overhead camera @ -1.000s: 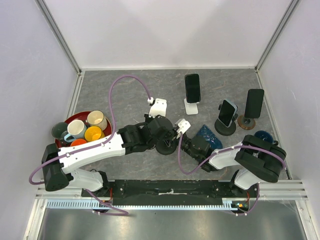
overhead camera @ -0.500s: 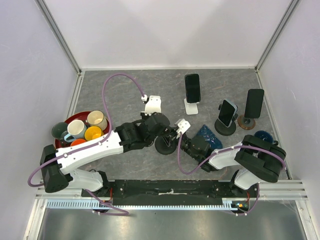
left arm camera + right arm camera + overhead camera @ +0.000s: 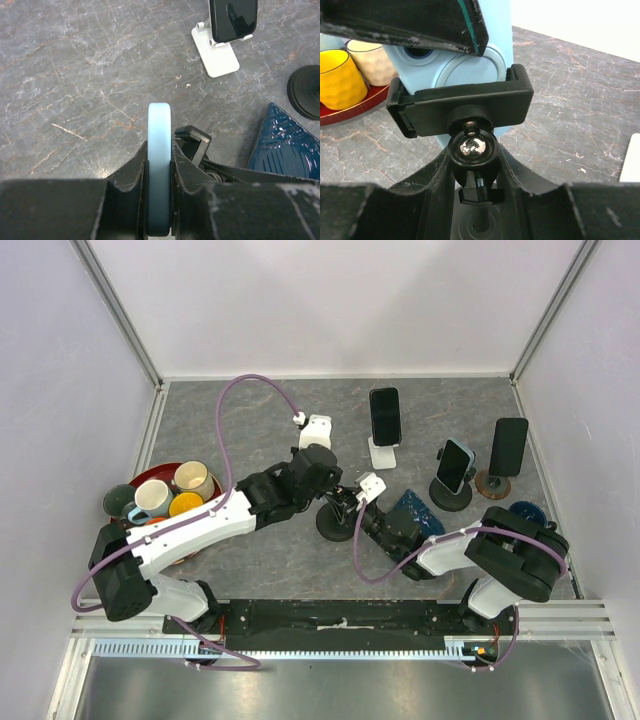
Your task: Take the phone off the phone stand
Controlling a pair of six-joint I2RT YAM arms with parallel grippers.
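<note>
My left gripper (image 3: 159, 167) is shut on a light blue phone (image 3: 159, 135), seen edge-on between its black fingers (image 3: 132, 172). In the right wrist view the phone (image 3: 492, 60) sits in the black clamp (image 3: 462, 102) of the phone stand. My right gripper (image 3: 472, 162) is shut on the stand's ball joint (image 3: 472, 146), above its round base. In the top view the left gripper (image 3: 322, 478) and right gripper (image 3: 352, 508) meet over the stand's base (image 3: 335, 524) at mid table. The phone is hidden there.
Behind stand a white stand (image 3: 382, 453) with a black phone (image 3: 385, 416), a round black stand with a phone (image 3: 453, 470) and a wooden stand with a phone (image 3: 508, 448). A blue dish (image 3: 412, 508) lies right of my grippers. A red tray (image 3: 128, 524) of cups stands at the left.
My left gripper swung left, then back right and farther from the bases, still shut on the phone. The stand's base shifted slightly away. The right gripper stayed on the stand.
</note>
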